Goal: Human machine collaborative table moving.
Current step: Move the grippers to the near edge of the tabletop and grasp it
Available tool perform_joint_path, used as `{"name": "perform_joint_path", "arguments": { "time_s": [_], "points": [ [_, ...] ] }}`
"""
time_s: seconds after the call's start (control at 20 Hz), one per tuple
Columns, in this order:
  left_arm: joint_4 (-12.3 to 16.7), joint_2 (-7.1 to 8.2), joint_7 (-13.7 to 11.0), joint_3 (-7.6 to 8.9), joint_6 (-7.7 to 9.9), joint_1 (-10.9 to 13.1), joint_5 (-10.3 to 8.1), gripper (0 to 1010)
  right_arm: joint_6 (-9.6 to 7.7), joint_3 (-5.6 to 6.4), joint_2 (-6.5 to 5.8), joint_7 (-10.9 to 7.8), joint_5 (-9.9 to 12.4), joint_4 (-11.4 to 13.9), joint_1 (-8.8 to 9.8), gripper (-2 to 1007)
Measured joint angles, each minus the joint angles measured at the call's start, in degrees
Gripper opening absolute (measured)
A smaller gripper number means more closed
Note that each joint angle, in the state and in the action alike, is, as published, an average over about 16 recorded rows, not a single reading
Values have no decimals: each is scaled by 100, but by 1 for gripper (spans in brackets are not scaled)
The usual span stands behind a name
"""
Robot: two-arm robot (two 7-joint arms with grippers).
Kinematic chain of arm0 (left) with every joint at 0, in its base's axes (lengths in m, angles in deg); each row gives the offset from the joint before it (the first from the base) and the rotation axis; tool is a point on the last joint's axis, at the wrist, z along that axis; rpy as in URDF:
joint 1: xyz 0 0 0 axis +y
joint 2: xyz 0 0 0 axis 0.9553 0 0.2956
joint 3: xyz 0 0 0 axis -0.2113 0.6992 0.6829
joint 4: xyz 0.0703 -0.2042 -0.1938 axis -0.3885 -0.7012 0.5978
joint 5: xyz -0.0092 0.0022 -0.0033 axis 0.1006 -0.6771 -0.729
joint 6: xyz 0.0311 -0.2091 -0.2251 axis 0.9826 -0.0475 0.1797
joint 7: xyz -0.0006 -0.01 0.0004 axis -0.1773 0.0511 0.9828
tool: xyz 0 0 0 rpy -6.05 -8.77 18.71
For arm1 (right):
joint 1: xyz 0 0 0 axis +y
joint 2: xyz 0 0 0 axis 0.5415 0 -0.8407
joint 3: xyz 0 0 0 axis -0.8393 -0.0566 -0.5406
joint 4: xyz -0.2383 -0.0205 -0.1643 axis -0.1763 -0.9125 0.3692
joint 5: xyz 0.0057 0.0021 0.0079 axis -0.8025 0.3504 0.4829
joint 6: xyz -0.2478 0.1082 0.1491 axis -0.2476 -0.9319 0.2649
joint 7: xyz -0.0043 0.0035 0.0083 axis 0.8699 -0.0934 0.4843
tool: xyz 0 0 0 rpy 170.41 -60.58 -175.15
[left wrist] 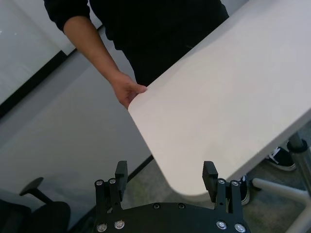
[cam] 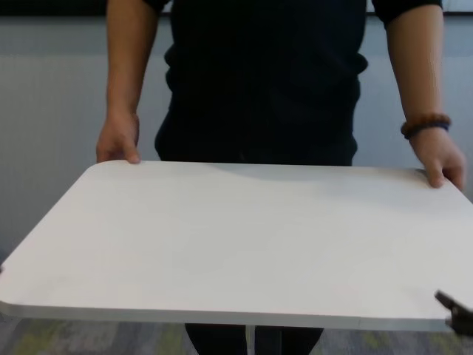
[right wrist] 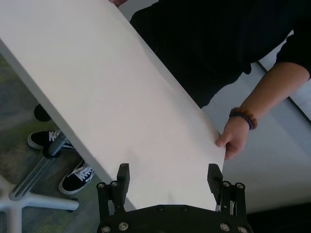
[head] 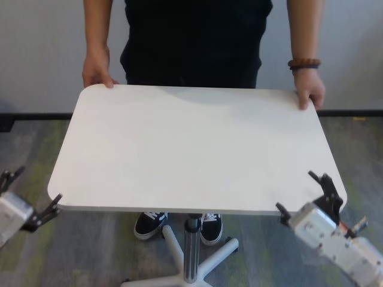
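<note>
The white table (head: 197, 146) stood between the robot and the person (head: 194, 42), whose two hands held its far corners: one hand (head: 96, 70) at the far left corner, the other hand (head: 309, 89), with a beaded bracelet (head: 304, 63) on its wrist, at the far right corner. The left gripper (head: 40, 210) sat just outside the near left corner, fingers spread wide and holding nothing; its wrist view showed the rounded corner lying just ahead of the open fingers, not yet between them. The right gripper (head: 311, 194) stood at the near right corner, likewise wide open and empty, with its fingertips already reaching in over the tabletop's edge.

The risk, as I judged it, was timing: if the person lifted or pushed before either gripper closed on the edge, the top could tilt on its slim grey pole (head: 191, 251) or slide away from the fingers. A grip taken on the rounded corner's curve might also slip off the thin edge.
</note>
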Motion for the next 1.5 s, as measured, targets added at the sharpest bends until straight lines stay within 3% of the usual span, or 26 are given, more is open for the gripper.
{"name": "perform_joint_path", "arguments": {
  "time_s": [0.35,0.65,0.95,1.5],
  "points": [
    [222,268,364,191,-171,723,398,1000,-224,-152,-49,159,-395,298,456,1001],
    [132,240,614,177,-272,994,875,1000,-409,-261,26,197,-660,336,637,1001],
    [-126,43,791,19,-235,902,1490,1000,-475,-291,195,155,-802,139,610,1001],
    [-632,-372,1123,-272,-125,484,2618,1000,-663,-284,496,-71,-1046,-217,346,1001]
  ]
}}
